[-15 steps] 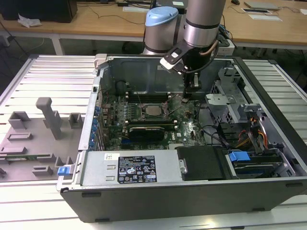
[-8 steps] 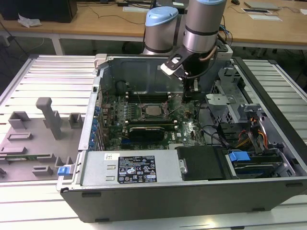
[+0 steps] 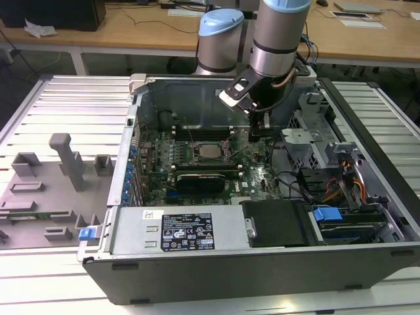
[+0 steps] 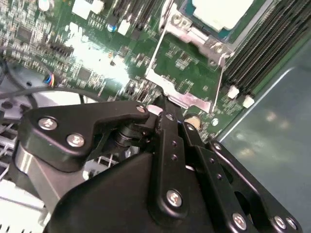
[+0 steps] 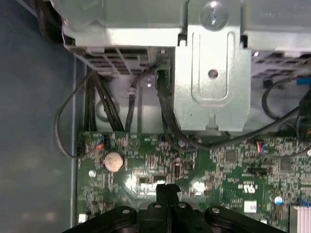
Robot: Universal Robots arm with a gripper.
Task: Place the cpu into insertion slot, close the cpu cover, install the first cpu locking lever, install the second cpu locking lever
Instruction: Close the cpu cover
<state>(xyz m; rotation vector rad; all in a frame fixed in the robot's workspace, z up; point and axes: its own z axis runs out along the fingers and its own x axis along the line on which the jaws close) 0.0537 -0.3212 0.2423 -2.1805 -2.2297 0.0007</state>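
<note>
**Closed gripper at the free edge of the raised cpu cover**

The gripper [image 4: 164,108] reaches down into the open computer case [image 3: 262,279], towards the case's rear wall and the exterior view's right of the socket. In both wrist views its two black fingers [image 5: 163,194] are pressed together with only a seam between them and nothing visibly clamped. In the second wrist view the fingertips lie just at the free edge of the cpu cover [image 4: 181,95]; whether they touch it cannot be told.

The cpu [image 4: 221,10], pale metal top upward, is seated in the insertion slot [image 4: 181,20], near the middle of the green motherboard [image 3: 256,174]. The cpu cover is swung open away from the chip, hinged at the slot's rim, so that bare board shows through its square window. Long black memory slots [image 4: 262,53] run beside the slot.

The case also holds a labelled power supply [image 3: 187,231] along its front wall, a black drive bay [image 3: 275,223] at its front corner, and a silver bracket [image 5: 211,82] with black cables [image 5: 165,111]. A round coin cell [image 5: 113,161] sits near the board's edge.

The case rests on a slatted desk [image 3: 72,98], beside a grey fixture tray [image 3: 39,190].
</note>
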